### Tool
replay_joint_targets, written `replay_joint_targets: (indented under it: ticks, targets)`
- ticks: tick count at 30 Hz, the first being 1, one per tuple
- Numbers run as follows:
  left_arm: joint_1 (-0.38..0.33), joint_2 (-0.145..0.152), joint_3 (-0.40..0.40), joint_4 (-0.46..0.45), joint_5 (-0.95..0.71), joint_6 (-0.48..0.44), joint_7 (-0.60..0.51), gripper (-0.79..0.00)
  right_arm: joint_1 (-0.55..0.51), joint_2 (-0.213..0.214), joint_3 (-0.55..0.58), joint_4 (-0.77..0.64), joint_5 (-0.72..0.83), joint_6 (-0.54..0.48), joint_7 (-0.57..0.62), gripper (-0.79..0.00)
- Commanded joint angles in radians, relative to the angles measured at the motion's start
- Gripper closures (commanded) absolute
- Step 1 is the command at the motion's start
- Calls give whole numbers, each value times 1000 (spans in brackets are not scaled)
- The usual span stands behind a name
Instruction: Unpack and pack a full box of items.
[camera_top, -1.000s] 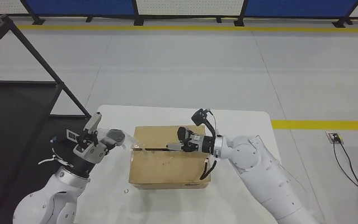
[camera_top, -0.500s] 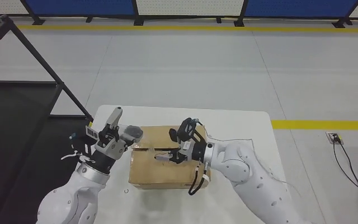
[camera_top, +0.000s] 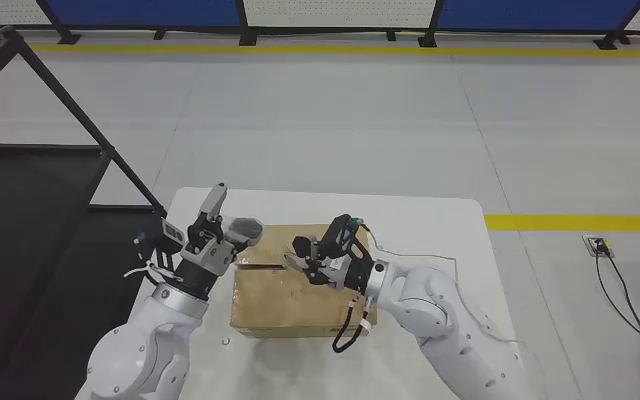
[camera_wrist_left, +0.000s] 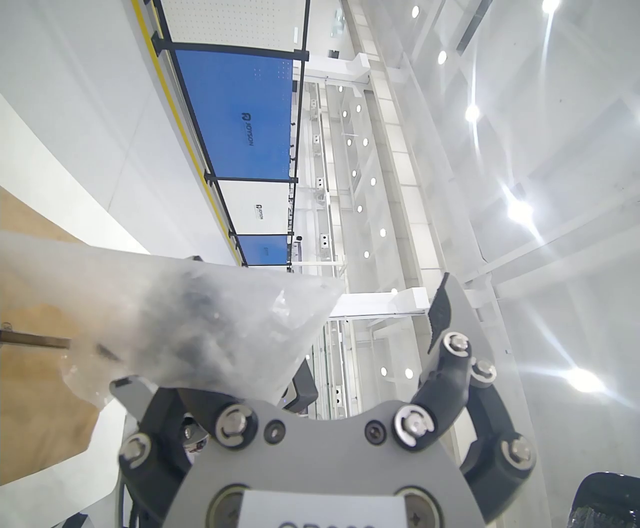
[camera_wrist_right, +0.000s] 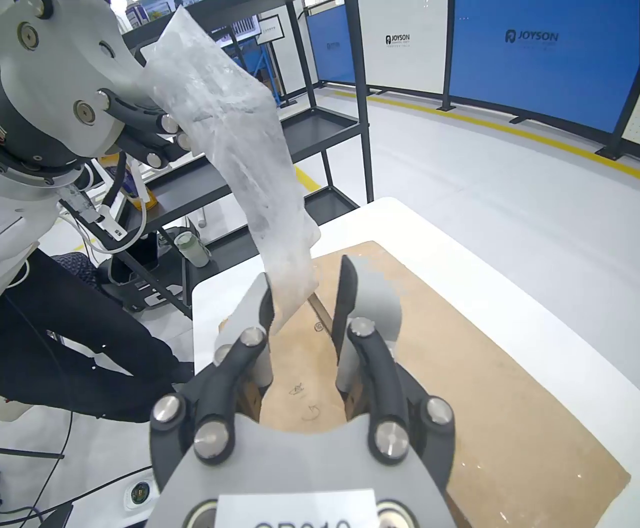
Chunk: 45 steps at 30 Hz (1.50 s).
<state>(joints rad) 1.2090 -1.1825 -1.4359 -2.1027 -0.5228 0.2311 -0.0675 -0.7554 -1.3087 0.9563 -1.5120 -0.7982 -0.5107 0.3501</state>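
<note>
Now the clear plastic bag (camera_wrist_right: 235, 140) hangs over the closed cardboard box (camera_top: 290, 295) on the white table (camera_top: 440, 215). It drapes on one finger of the left gripper (camera_top: 230, 217), fingers spread. The right gripper (camera_wrist_right: 305, 295) is closing, with the bag's lower end between its fingers, unpinched.

glossy white rounded arms (camera_top: 455, 300), grey wrist plates (camera_wrist_right: 300, 450) with silver screws (camera_wrist_right: 387, 432), black-padded grey fingers (camera_wrist_right: 375, 305)

Bright industrial hall with pale grey floor (camera_top: 330, 120).
Yellow line (camera_top: 300, 48) along blue and white partition panels (camera_top: 140, 12); black metal shelf rack (camera_wrist_right: 320, 125) beside white table (camera_top: 450, 215); ceiling spotlights (camera_wrist_left: 520, 210) overhead.
</note>
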Motion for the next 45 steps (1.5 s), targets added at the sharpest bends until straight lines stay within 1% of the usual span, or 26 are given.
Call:
replay_joint_targets:
  ticks: [1, 7, 12, 19, 24, 27, 29, 31, 33, 37, 42, 45]
  targets:
    - [-2, -1, -1, 0, -1, 1, 2, -785, 0, 0, 5, 2, -2, -11, -11, 0]
    - [-4, -3, -19, 7, -2, 6, 2, -785, 12, 2, 33, 9, 33, -23, 11, 0]
    - [16, 0, -53, 19, 13, 14, -25, -785, 21, 14, 92, -12, 120, -38, 98, 0]
    - [68, 4, -95, 21, 28, 15, -66, -785, 16, 25, 142, -64, 170, 43, 213, 0]
    - [143, 14, -153, 28, 94, 3, -126, -785, 5, 34, 176, -131, 185, 138, 312, 0]
    - [190, 18, -208, 36, 124, -29, -138, -785, -1, 42, 193, -180, 193, 214, 422, 0]
    - [210, 18, -239, 45, 109, -42, -141, -785, 6, 46, 200, -207, 214, 279, 541, 0]
    - [220, 20, -272, 52, 95, -47, -150, -785, 19, 50, 202, -226, 229, 347, 647, 0]
    - [227, 21, -297, 56, 82, -48, -160, -785, 33, 52, 204, -245, 235, 388, 711, 0]
    - [230, 22, -334, 74, 64, -50, -168, -785, 82, 55, 178, -233, 272, 503, 929, 0]
    - [224, 23, -353, 110, 58, -62, -173, -785, 141, 54, 154, -181, 373, 558, 1081, 0]
    - [226, 23, -356, 126, 65, -72, -175, -785, 151, 54, 152, -177, 372, 566, 1096, 0]
